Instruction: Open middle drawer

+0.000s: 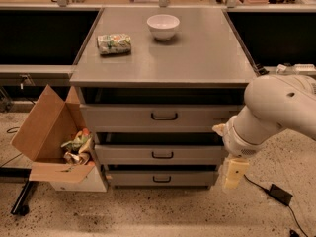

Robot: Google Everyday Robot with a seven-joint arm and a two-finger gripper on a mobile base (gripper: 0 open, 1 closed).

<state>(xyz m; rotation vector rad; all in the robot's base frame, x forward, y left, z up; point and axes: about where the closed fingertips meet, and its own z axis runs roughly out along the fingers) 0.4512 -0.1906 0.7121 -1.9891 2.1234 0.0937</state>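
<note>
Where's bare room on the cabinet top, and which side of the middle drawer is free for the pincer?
Cabinet top: bare along the front and right of the bowl; drink can and bowl crowd the back, left to centre. The cardboard box crowds the left end of the middle drawer; the pincer hangs off its right end, over bare floor.

Hand (234, 174) hangs lower right (arm (276, 107) bent above)
</note>
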